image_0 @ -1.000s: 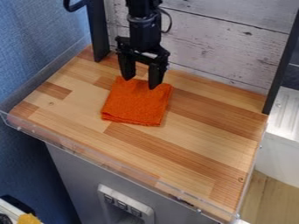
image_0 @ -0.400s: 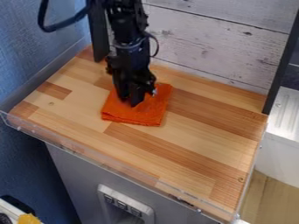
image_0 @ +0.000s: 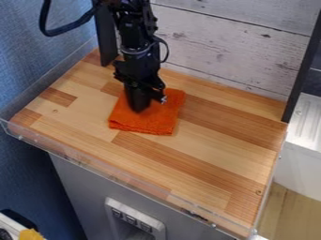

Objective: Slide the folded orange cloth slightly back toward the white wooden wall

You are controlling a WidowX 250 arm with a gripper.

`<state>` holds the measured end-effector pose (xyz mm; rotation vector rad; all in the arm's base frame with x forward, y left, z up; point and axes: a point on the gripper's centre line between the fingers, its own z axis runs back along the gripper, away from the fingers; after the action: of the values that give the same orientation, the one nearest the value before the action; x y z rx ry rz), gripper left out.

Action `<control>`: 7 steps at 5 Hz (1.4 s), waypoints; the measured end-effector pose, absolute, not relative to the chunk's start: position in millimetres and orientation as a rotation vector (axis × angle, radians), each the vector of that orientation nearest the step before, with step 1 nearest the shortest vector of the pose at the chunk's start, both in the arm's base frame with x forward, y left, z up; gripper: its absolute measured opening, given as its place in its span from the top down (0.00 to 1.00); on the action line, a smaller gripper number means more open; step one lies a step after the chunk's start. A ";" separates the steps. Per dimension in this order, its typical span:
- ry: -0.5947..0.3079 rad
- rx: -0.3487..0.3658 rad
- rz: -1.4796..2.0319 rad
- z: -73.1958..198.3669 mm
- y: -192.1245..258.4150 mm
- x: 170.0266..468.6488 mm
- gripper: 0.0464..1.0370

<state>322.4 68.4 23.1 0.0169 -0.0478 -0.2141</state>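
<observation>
My gripper (image_0: 139, 106) is down over the folded orange cloth (image_0: 149, 123)

The cloth lies folded flat, its layers showing at the near edge, on the wood-strip table (image_0: 207, 154). My gripper points downward above its upper-left part, and the lower end looks very close to the fabric; I cannot tell whether it touches. My gripper is drawn together, but I cannot tell whether it is pinching any cloth. My black arm (image_0: 134, 42) comes in from the top, beyond the cloth, with a dark cable (image_0: 69, 29) looping out to the left.

Behind the cloth stands a whitish, weathered plank panel (image_0: 219, 51). A black post (image_0: 105, 40) rises beyond the cloth to the upper left, and another, slanting post (image_0: 302, 75) stands well apart to its right. Farther right than that is a white ribbed surface (image_0: 307, 119). To the left of the cloth, past the table's edge, is a textured blue wall (image_0: 37, 61). A clear strip (image_0: 122, 176) runs along the table's edge on the near side of the cloth. Below that strip is a grey front (image_0: 81, 187) with a pale switch panel (image_0: 135, 218). Well apart from the cloth, at the lower left, is something yellow (image_0: 30, 235).
</observation>
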 end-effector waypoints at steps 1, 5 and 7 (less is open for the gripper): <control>-0.035 0.006 -0.213 21.7 68.9 329.2 0.99; 0.025 -0.009 -0.157 22.8 72.9 347.9 0.99; 0.024 0.006 -0.087 19.0 71.5 355.5 0.99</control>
<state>355.5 71.5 19.0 0.0064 0.0236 -0.0871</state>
